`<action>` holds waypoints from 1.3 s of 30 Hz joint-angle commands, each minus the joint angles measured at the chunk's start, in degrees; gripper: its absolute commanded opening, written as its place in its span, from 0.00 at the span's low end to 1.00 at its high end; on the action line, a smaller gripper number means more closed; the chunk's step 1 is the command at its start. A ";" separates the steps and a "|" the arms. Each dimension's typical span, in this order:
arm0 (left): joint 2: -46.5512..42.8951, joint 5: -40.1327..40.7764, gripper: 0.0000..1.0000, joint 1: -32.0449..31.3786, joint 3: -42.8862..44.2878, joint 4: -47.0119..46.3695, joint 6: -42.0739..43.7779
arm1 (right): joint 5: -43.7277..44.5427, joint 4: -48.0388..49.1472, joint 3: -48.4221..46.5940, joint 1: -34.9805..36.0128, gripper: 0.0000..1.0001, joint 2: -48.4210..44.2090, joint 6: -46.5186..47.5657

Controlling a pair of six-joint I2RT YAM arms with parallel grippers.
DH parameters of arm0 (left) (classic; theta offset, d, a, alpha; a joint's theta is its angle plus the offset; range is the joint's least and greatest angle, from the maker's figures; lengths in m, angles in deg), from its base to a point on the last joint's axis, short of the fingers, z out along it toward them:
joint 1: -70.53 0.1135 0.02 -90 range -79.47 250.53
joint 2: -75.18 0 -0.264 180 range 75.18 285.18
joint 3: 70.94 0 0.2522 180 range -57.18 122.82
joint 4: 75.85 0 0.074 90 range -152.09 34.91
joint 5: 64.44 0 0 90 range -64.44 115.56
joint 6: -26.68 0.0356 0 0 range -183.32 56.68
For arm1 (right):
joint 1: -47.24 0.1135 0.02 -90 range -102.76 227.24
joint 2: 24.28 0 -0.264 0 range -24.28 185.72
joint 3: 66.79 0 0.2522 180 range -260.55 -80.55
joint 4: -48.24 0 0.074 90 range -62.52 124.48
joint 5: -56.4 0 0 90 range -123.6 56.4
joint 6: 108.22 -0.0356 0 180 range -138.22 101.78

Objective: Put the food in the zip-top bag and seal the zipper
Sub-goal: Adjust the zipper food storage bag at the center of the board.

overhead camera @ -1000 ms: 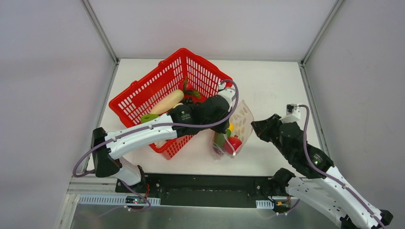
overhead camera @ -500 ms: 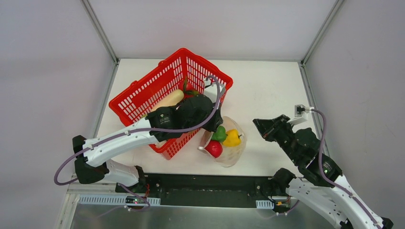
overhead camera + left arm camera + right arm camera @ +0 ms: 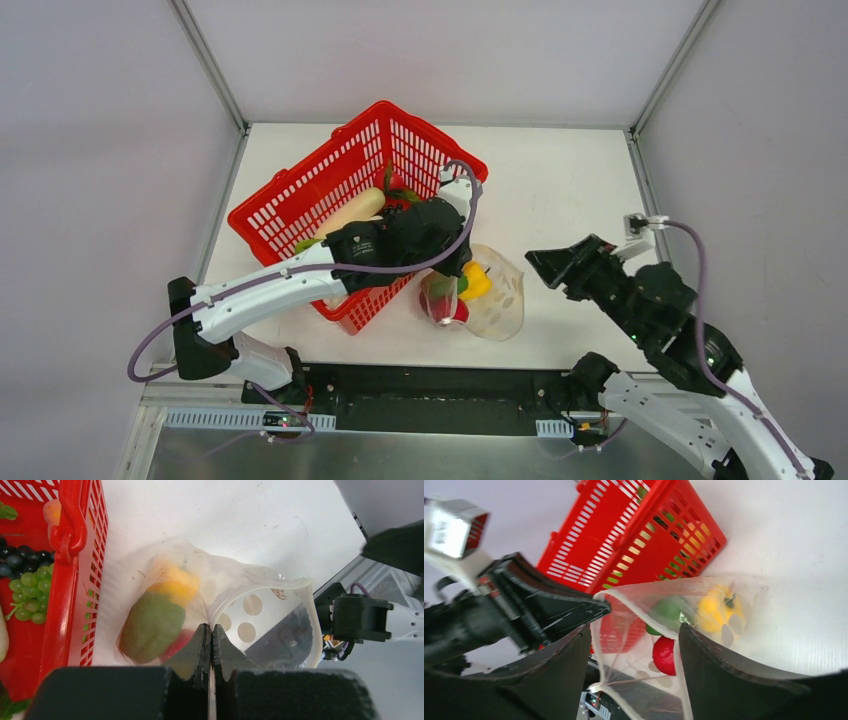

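The zip-top bag (image 3: 497, 297) hangs from my left gripper above the white table just right of the red basket, its mouth gaping toward the right arm. Through the clear dotted plastic I see food: a green piece (image 3: 150, 625), a yellow one (image 3: 175, 586) and a red one (image 3: 665, 655). My left gripper (image 3: 210, 628) is shut on a fold of the bag's edge. The whitish zipper (image 3: 621, 604) runs along the open rim. My right gripper (image 3: 545, 270) stands open a little right of the bag, touching nothing; the bag's mouth shows between its fingers (image 3: 724, 670).
The red slotted basket (image 3: 300, 175) sits left of the bag and holds a long white radish (image 3: 350, 212), green grapes (image 3: 27, 597) and dark grapes (image 3: 15, 557). Grey walls close in the table on three sides.
My right gripper has opened and drawn back from the bag. The left gripper held the bag roughly in place, and the bag's mouth now hangs open.
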 commanded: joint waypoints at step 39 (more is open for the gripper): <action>-5.70 -3.78 0.00 5.06 -2.23 -3.87 -5.72 | 1.46 -10.71 -11.31 0.21 0.00 11.43 3.42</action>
